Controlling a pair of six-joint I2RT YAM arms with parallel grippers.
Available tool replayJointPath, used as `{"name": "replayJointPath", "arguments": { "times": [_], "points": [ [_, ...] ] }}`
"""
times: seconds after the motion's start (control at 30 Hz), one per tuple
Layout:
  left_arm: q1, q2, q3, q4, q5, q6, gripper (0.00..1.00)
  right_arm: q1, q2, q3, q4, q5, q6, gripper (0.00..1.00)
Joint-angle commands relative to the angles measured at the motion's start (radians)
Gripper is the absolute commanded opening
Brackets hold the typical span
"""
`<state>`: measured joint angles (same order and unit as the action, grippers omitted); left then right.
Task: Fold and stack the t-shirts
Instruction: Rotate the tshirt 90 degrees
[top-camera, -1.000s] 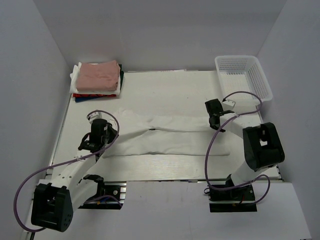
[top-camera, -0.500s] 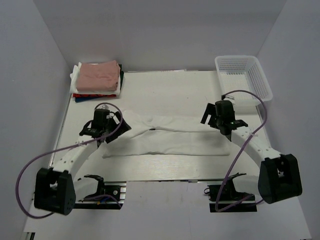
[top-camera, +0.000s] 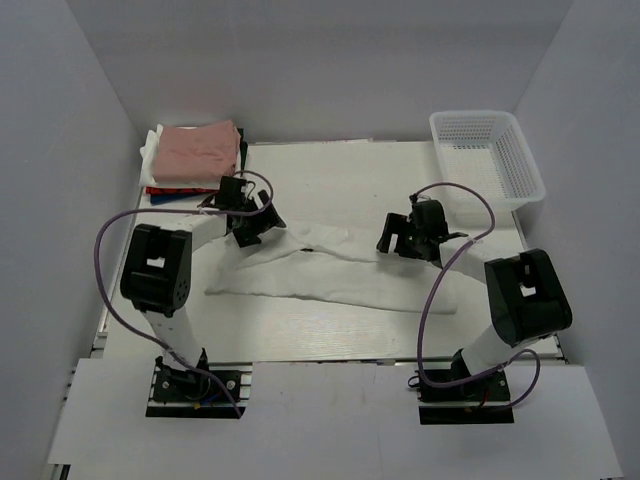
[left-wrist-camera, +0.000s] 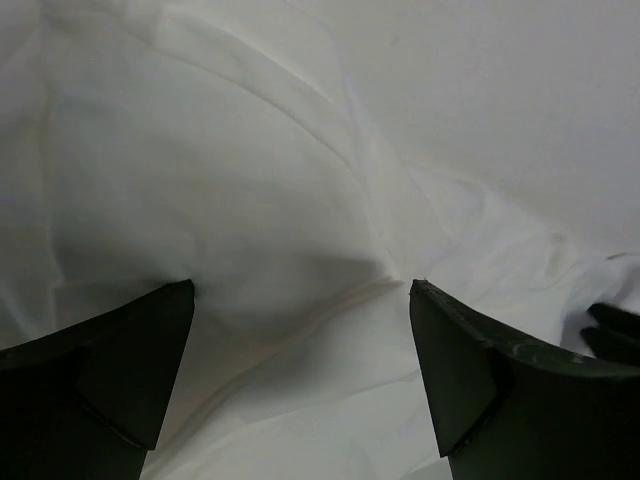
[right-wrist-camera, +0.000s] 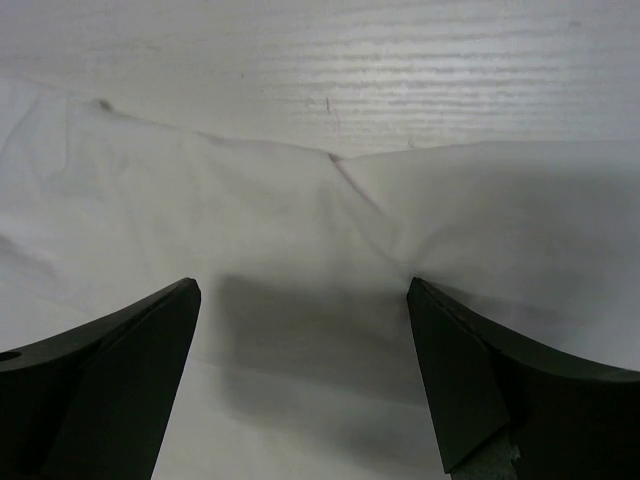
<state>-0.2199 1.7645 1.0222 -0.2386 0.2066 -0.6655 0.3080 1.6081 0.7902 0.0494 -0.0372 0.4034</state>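
Looking down from above, we see a long white cloth t-shirt (top-camera: 330, 282) lying flat across the middle of the white table (top-camera: 330, 185). It is folded into a thin strip that runs from left to right. Its near edge is almost straight. Its far edge is bumpy, with a few soft wrinkles, and a tiny dark mark shows there close to the middle.

The black left gripper (top-camera: 255, 228) is low over the far left end of the strip. Its jaws are wide apart and nothing is between them. In the left wrist view the left gripper (left-wrist-camera: 300, 290) has only white cloth (left-wrist-camera: 250, 190) with soft folds under it.

The black right gripper (top-camera: 395, 240) is over the far right part of the strip. Its jaws are wide apart too, and they hold nothing. In the right wrist view the right gripper (right-wrist-camera: 300, 285) has smooth white cloth (right-wrist-camera: 300, 230) with one crease below it, and bare table beyond.

In the far left corner sits a pile of folded shirts. A dusty-pink folded shirt (top-camera: 200, 150) is on top. A red one (top-camera: 168, 190), a dark one (top-camera: 242, 155) and a white one (top-camera: 150, 150) peek out under it.

A white plastic mesh basket (top-camera: 522, 162) stands in the far right corner, well apart from the strip.
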Motion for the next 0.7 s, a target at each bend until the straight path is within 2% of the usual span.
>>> {"name": "replayJointPath", "arguments": {
  "times": [0.0, 0.13, 0.2, 0.23, 0.3, 0.33, 0.37, 0.4, 0.43, 0.5, 0.57, 0.67],
  "points": [
    [-0.006, 0.191, 0.128, -0.03, -0.014, 0.044, 1.0, 0.02, -0.066, -0.084, -0.046, -0.016, -0.006, 0.9],
    [-0.024, 0.344, 0.355, 0.082, 0.101, 0.086, 1.0, 0.111, -0.161, -0.161, -0.143, -0.049, -0.064, 0.9],
    [-0.035, 0.502, 0.559, 0.073, 0.112, 0.086, 1.0, 0.196, -0.177, -0.193, -0.181, -0.139, -0.074, 0.9],
    [-0.045, 0.563, 0.72, 0.064, 0.112, 0.086, 1.0, 0.251, -0.181, -0.195, -0.187, -0.154, -0.072, 0.9],
    [-0.055, 0.769, 0.908, 0.021, 0.129, 0.086, 1.0, 0.31, -0.18, -0.189, -0.213, -0.229, -0.093, 0.9],
    [-0.055, 0.844, 1.116, 0.01, 0.145, 0.075, 1.0, 0.389, -0.18, -0.184, -0.212, -0.252, -0.106, 0.9],
    [-0.067, 0.922, 1.221, 0.01, 0.161, 0.066, 1.0, 0.414, -0.171, -0.178, -0.215, -0.307, -0.186, 0.9],
    [-0.076, 1.064, 1.315, 0.039, 0.23, 0.041, 1.0, 0.439, -0.163, -0.158, -0.223, -0.373, -0.214, 0.9],
    [-0.076, 1.123, 1.452, 0.068, 0.267, 0.012, 1.0, 0.497, -0.142, -0.148, -0.229, -0.403, -0.254, 0.9],
    [-0.085, 1.174, 1.466, 0.172, 0.324, -0.066, 1.0, 0.519, -0.096, -0.1, -0.272, -0.53, -0.311, 0.9],
    [-0.085, 1.153, 1.364, 0.312, 0.294, -0.14, 1.0, 0.558, -0.067, -0.079, -0.279, -0.567, -0.343, 0.9],
    [-0.095, 1.153, 1.351, 0.384, 0.246, -0.161, 1.0, 0.583, -0.053, -0.036, -0.312, -0.596, -0.396, 0.9]
  ]
}}
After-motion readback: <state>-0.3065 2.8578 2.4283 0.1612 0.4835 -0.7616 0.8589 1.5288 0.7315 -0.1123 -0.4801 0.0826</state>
